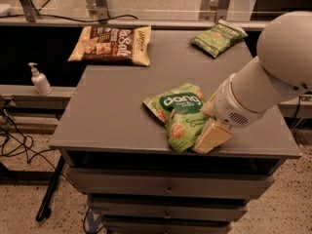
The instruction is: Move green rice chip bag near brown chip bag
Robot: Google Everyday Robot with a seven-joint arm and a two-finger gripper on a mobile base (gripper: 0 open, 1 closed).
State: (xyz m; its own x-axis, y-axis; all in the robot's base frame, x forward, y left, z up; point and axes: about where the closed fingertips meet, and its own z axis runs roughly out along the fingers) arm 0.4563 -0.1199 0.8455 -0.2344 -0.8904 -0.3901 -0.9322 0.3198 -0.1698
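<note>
The green rice chip bag [178, 113], bright green with white "dang" lettering, lies crinkled near the front edge of the grey cabinet top [117, 111]. The brown chip bag [112, 44] lies flat at the back left, far from the green bag. My gripper [210, 135], cream-coloured, is low at the green bag's lower right corner, touching or overlapping its right edge. The white arm [273, 77] comes in from the right.
A smaller, darker green bag [219, 36] lies at the back right. A white pump bottle [39, 80] stands on a lower ledge to the left. Cables [14, 145] lie on the floor at the left. Drawers [168, 189] sit below the top.
</note>
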